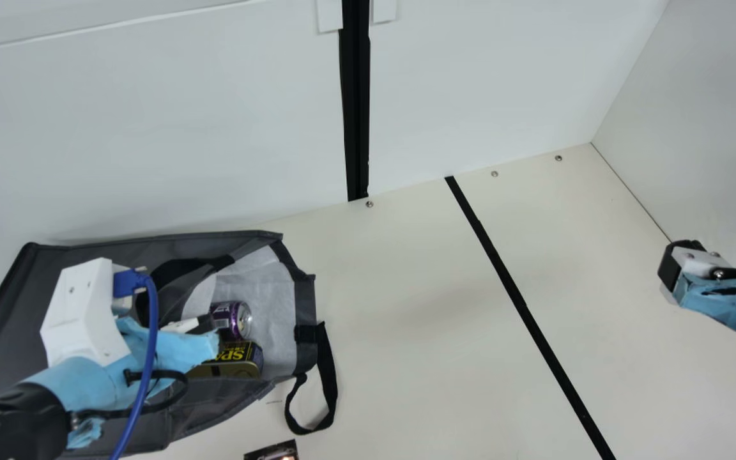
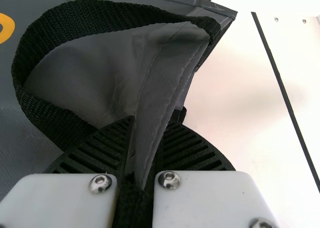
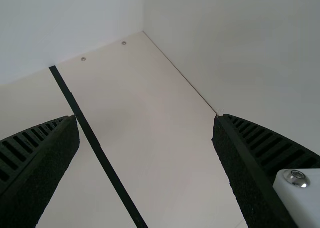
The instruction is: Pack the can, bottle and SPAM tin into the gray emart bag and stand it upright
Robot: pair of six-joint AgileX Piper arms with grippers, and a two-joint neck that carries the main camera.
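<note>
Lying on its side at the left of the main view, the gray bag (image 1: 4, 306) has its mouth facing right. Inside the mouth are a purple can (image 1: 230, 319) and, beside it, the SPAM tin (image 1: 234, 361). My left gripper (image 1: 205, 324) is at the bag's upper layer, close to the can. In the left wrist view, the left gripper (image 2: 149, 138) is shut on a fold of the bag's rim, with a black handle (image 2: 75, 22) looping beside it. My right gripper (image 1: 669, 268) hangs at the far right, away from the bag; the right wrist view has the gripper (image 3: 146, 125) open, nothing between its fingers.
A handle loop (image 1: 329, 383) lies on the table past the bag's mouth. A small dark item (image 1: 272, 451) is at the main view's bottom edge. A black strip (image 1: 521, 306) crosses the table (image 1: 406, 306); white walls (image 1: 151, 128) bound the back and right.
</note>
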